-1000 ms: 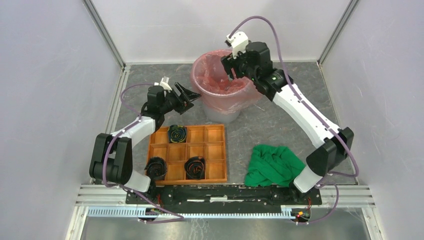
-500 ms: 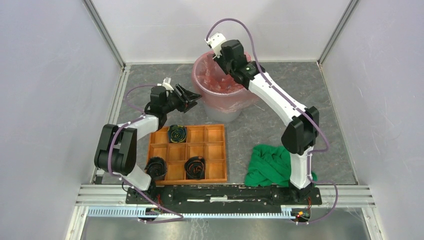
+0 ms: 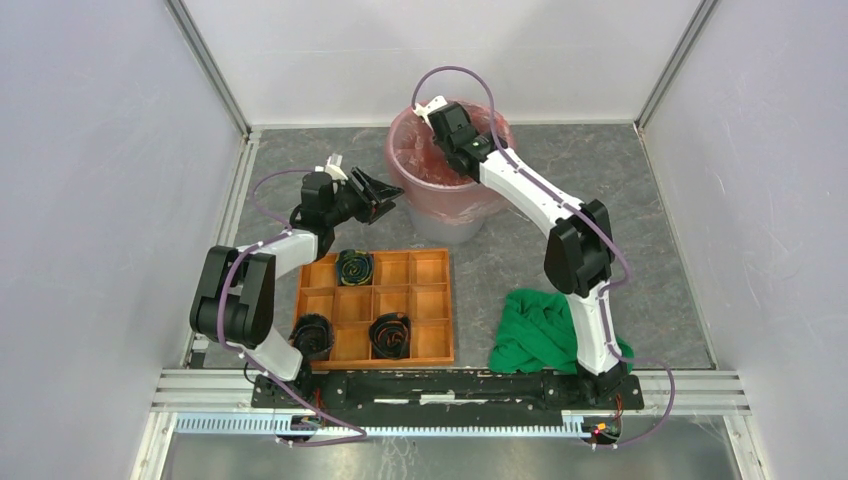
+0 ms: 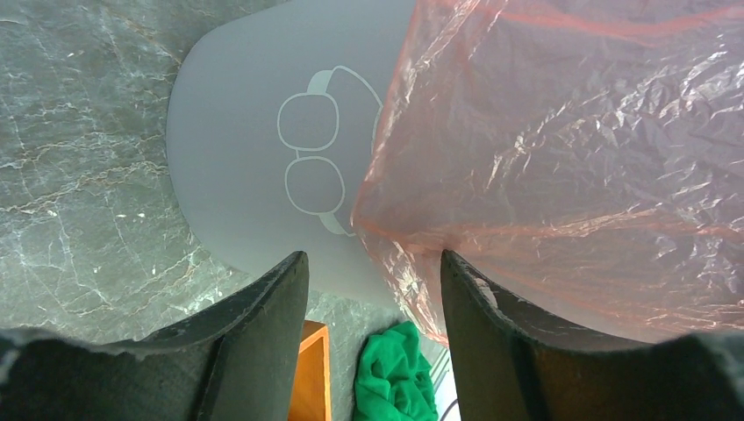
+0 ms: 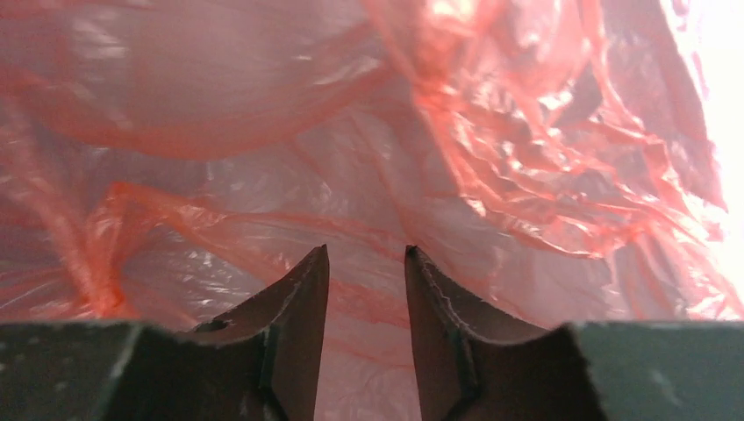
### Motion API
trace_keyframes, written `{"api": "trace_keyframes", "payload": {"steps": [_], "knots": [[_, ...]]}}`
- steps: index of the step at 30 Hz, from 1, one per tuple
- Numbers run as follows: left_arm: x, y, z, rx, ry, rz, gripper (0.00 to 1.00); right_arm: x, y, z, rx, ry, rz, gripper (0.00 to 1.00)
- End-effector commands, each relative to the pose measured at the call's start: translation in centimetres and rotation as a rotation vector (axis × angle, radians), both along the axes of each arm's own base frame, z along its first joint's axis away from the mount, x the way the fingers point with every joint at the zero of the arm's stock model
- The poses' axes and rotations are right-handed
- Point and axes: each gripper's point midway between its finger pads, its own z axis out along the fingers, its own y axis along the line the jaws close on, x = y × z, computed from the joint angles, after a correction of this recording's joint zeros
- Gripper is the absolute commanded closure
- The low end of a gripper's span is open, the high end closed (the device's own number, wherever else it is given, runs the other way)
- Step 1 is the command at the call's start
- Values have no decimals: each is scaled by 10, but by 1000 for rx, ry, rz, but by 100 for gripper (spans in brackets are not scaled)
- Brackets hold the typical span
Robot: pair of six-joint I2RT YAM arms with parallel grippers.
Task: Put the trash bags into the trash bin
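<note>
Now, step in hand: the red bag (image 3: 403, 150) is lying inside the grey bin (image 3: 447, 232) with its hem draping over the rim; by my reading the film is being pressed down and seated as a liner
Right gripper (image 5: 364, 294): it is hanging deep inside the bin, jaws standing only narrowly apart; wrinkled film is filling the view ahead and nothing is showing clamped between them
Left gripper (image 4: 373, 294): it is hovering just beside the bin's outer left wall, jaws standing wide apart and holding nothing; the hem's corner is hanging between the fingers (image 4: 263, 324)
Doing it well: the film is looking thin and slippery, so pushing gently toward the bottom is making more sense than jabbing; pinching the hem against the wall would be guarding against the bag sliding in; the bin is looking light, so sideways force is risking a tip
Surface: a grey marbled table (image 3: 300, 150) is carrying everything
Room: an orange tray (image 3: 432, 268) is sitting near the bin, a green cloth (image 3: 540, 325) lying well apart to the right; white walls are closing in three sides
</note>
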Motion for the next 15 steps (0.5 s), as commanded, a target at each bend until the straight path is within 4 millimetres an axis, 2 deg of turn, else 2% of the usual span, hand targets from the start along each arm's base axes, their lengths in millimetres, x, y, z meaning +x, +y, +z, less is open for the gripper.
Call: {"api": "trace_keyframes", "payload": {"steps": [1, 3, 6, 8, 11, 13, 15], "knots": [[2, -5, 11, -33, -33, -12, 37, -19, 56, 63, 235, -82, 200, 50], [2, -5, 10, -34, -32, -12, 37, -30, 79, 59, 289, -57, 284, 42], [2, -6, 11, -35, -31, -13, 37, -35, 101, 46, 357, 9, 350, 41], [1, -7, 12, -37, -33, -20, 37, -43, 123, 35, 428, 81, 434, 41], [0, -9, 14, -38, -37, -25, 37, -72, 168, 39, 621, 187, 632, 42], [0, -8, 14, -35, -37, -26, 36, -77, 174, 46, 687, 180, 652, 42], [0, -8, 15, -30, -39, -24, 36, -63, 158, 52, 668, 122, 563, 42]]}}
